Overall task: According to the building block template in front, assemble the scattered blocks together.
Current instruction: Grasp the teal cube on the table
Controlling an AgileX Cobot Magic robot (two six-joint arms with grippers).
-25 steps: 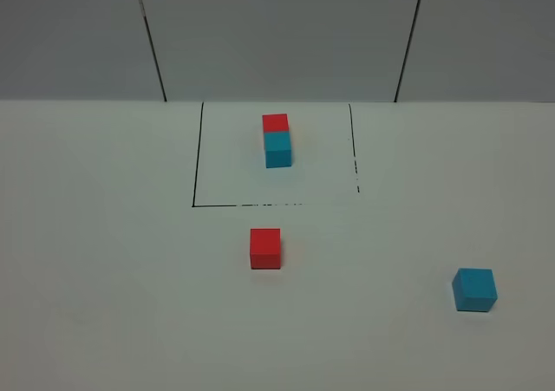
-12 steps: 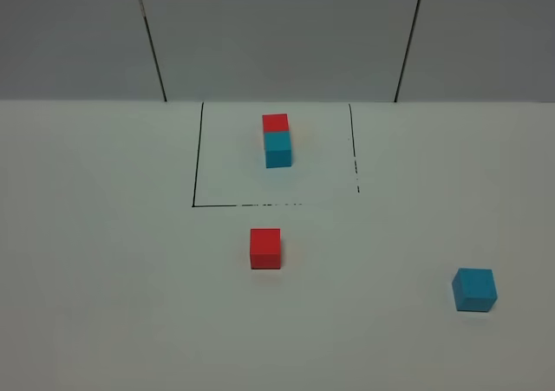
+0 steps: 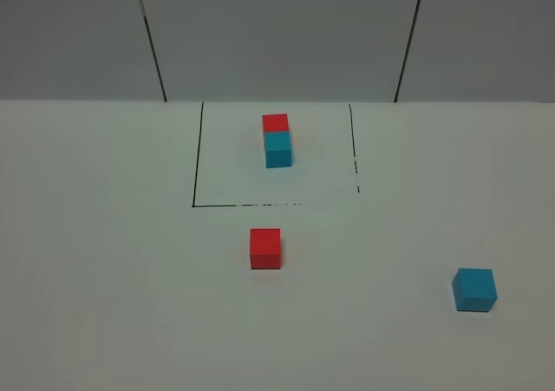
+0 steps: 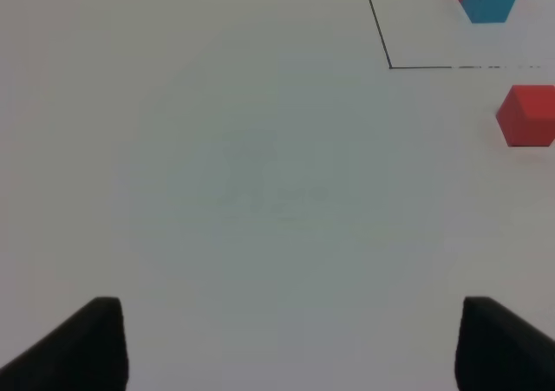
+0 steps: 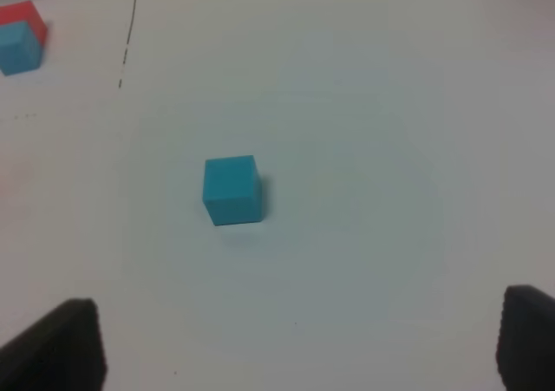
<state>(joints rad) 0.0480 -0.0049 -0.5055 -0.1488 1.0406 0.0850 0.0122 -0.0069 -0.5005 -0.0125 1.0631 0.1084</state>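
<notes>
Judging by the layout, none of the assembly is done; the template (image 3: 277,140), a red cube joined to a blue cube with blue nearer the camera, sits inside a black outline (image 3: 197,157) at the far middle of the white counter (image 3: 104,278); the loose red block (image 3: 265,248) rests just outside the outline's near edge; the loose blue block (image 3: 474,289) lies well apart from it, toward the right; the two do not touch, so both have to be picked up and joined to match.

Neither arm shows in the high view; the left claw (image 4: 290,348) hangs above bare counter, jaws spread wide and holding nothing, with the red block off to one side beyond it; the right claw (image 5: 295,343) is likewise spread wide and empty, with the blue block lying ahead of it, not between the jaws.
</notes>
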